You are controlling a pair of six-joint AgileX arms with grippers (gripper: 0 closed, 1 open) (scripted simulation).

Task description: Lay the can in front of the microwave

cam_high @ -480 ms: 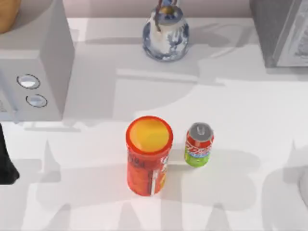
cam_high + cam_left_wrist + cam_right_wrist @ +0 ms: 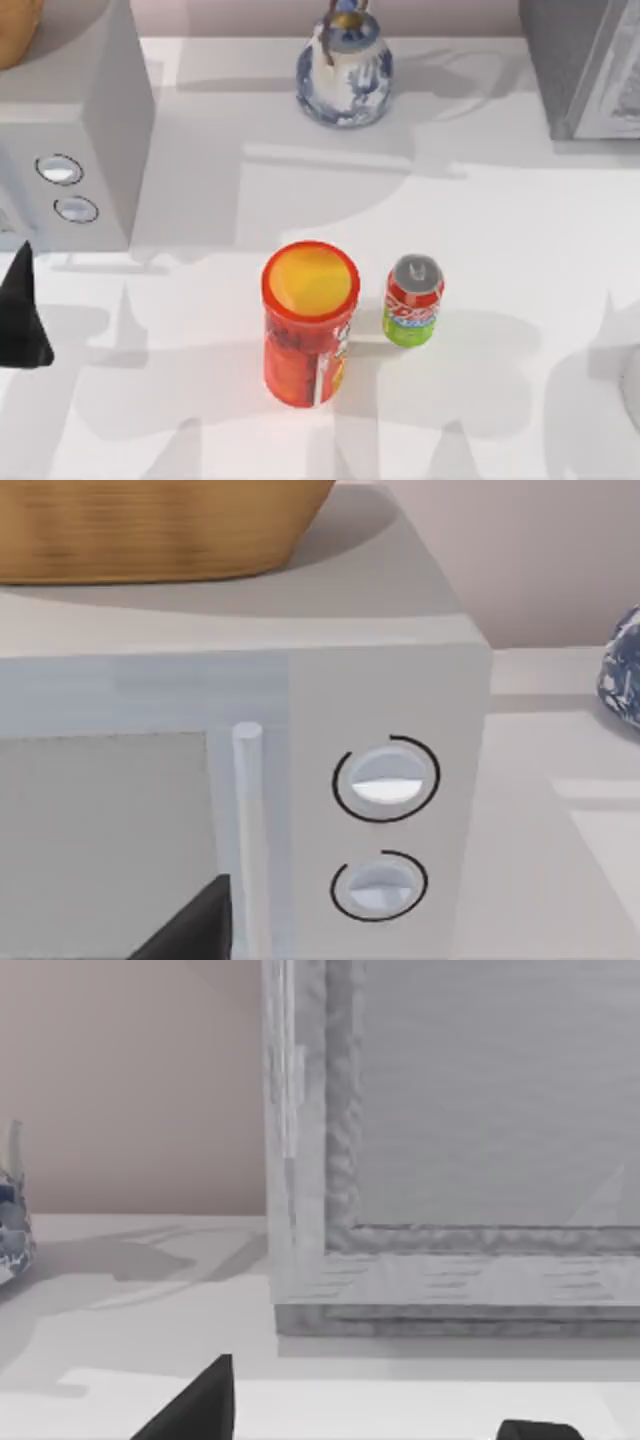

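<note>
The small soda can, red above with white lettering, green at the base and silver on top, stands upright near the middle of the white table, just beside the taller orange-red canister with a yellow lid at its 9 o'clock; I judge it light, stiff and smooth, likely to slip or roll once tipped, so a firm pinch across the mid-body from the open 3 o'clock side looks safest, clear of the canister. The large light grey microwave with 2 round silvery knobs sits at the table's 10 o'clock corner, a woven basket on its roof; the bare patch before its knobs, at about 9 o'clock from the can, is where the can should end up lying.

The left gripper shows as a dark tip at the 9 o'clock edge, just in front of the microwave and well apart from the can; whether its jaws are spread or pressed together I cannot tell. The right gripper faces the darker grey box at 2 o'clock, its jaws spread and holding nothing. A blue-and-white vase stands at 12 o'clock.
</note>
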